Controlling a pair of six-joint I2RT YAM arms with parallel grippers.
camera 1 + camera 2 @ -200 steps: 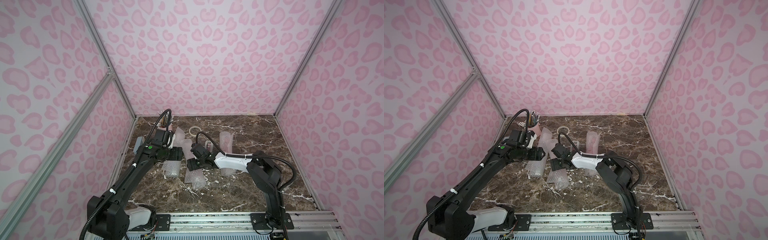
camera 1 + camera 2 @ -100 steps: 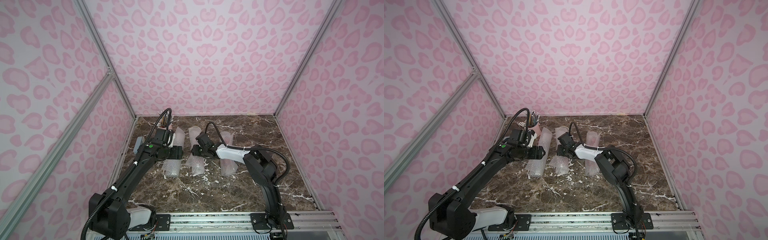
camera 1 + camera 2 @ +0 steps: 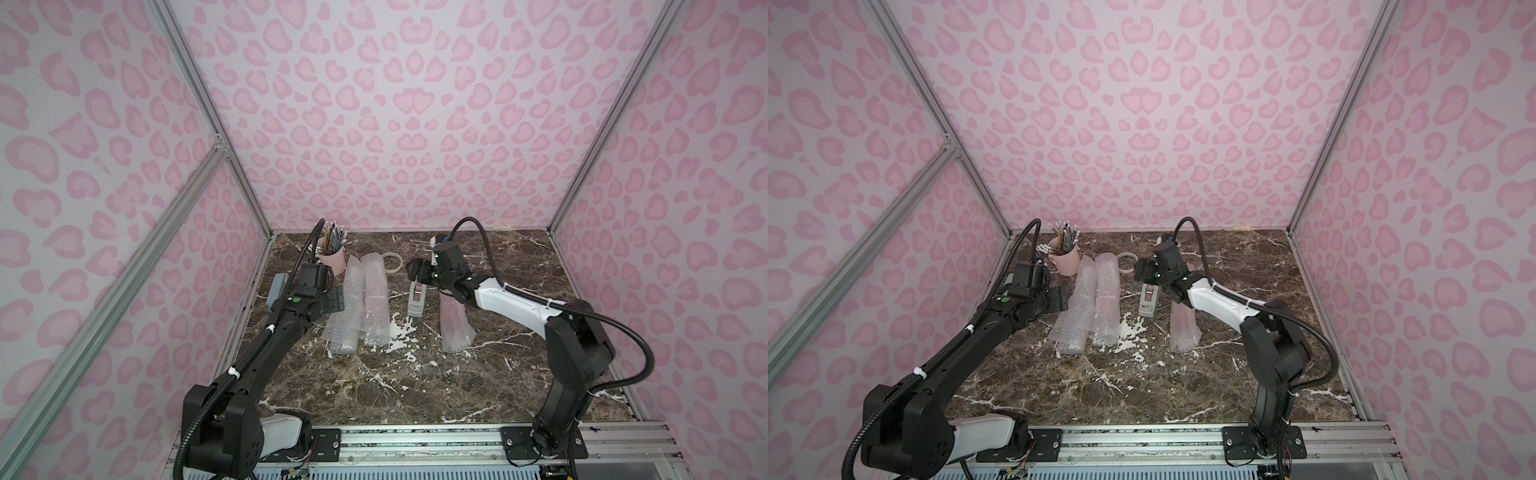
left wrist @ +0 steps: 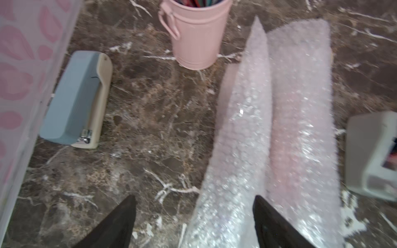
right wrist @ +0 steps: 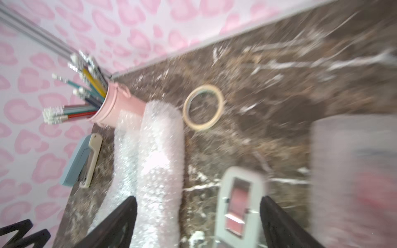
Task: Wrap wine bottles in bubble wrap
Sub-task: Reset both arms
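Two rolled tubes of bubble wrap lie side by side left of centre, seen in both top views. A third tube lies to the right, partly under my right arm, with a pink tint showing through it. No wine bottles show plainly; the wrap hides what is inside. My left gripper is open, raised just left of the middle of the leftmost tube. My right gripper is open and empty, raised over the tape dispenser.
A pink cup of pencils stands at the back left, with a blue stapler by the left wall. A ring of tape lies behind the tubes. The grey tape dispenser sits between the tube pair and the third tube.
The right gripper moved the middle tube back and left until it lay against the leftmost tube, opened, and drew away rightward over the tape dispenser. The left arm moved leftward.
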